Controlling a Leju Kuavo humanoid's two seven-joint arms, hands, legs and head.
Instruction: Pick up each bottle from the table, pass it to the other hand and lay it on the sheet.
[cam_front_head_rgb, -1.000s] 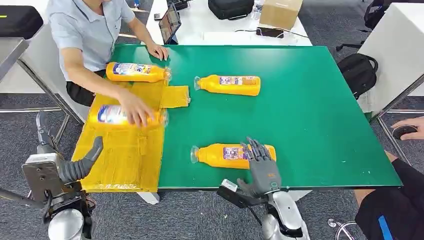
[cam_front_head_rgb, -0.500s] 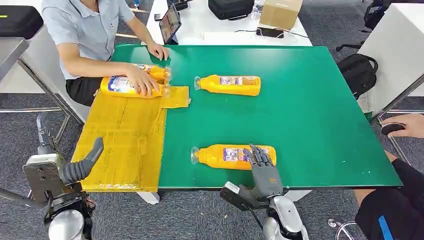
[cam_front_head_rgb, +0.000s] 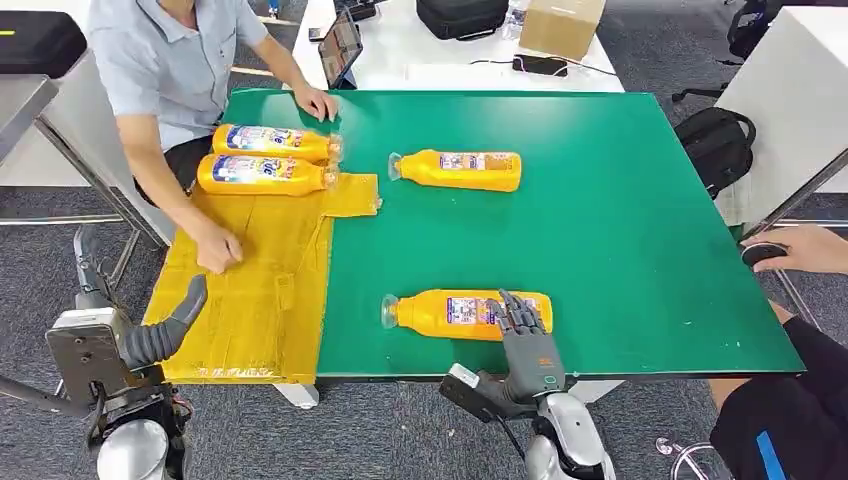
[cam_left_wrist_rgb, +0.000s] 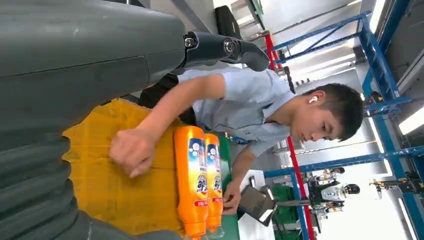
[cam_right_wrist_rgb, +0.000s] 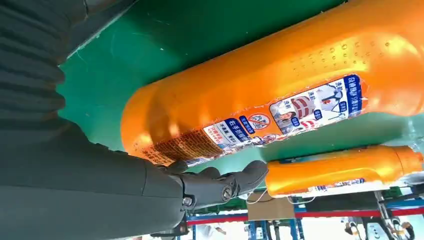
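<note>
The right hand (cam_front_head_rgb: 525, 345) sits at the lower centre of the head view, its fingers (cam_front_head_rgb: 517, 312) laid over the base end of the nearest bottle (cam_front_head_rgb: 450, 312). In the right wrist view the thumb (cam_right_wrist_rgb: 225, 182) lies against the underside of the orange body near its label, but the fingers have not visibly wrapped around it, so the hand has not clasped the bottle but merely rests on it. That bottle lies flat on the green table (cam_front_head_rgb: 620, 230), its cap pointing toward the left of the frame, close to the near edge.

The left hand (cam_front_head_rgb: 165, 330) waits at the lower left, released and holding nothing, thumb raised beside the yellow sheet (cam_front_head_rgb: 250, 320).

Further up the frame, a second bottle (cam_front_head_rgb: 458, 169) lies on the green surface at upper centre, well apart from the first. Two more bottles (cam_front_head_rgb: 265, 158) lie side by side, touching, at the upper left edge of the sheet. A person's hand (cam_front_head_rgb: 218, 250) rests on the sheet below them.

By my reading, the step in hand is the pick-up of the nearest bottle. The next move calls for the right hand to close firmly around the body, lift it off the table, and carry it left toward the waiting left hand for the handover.
</note>
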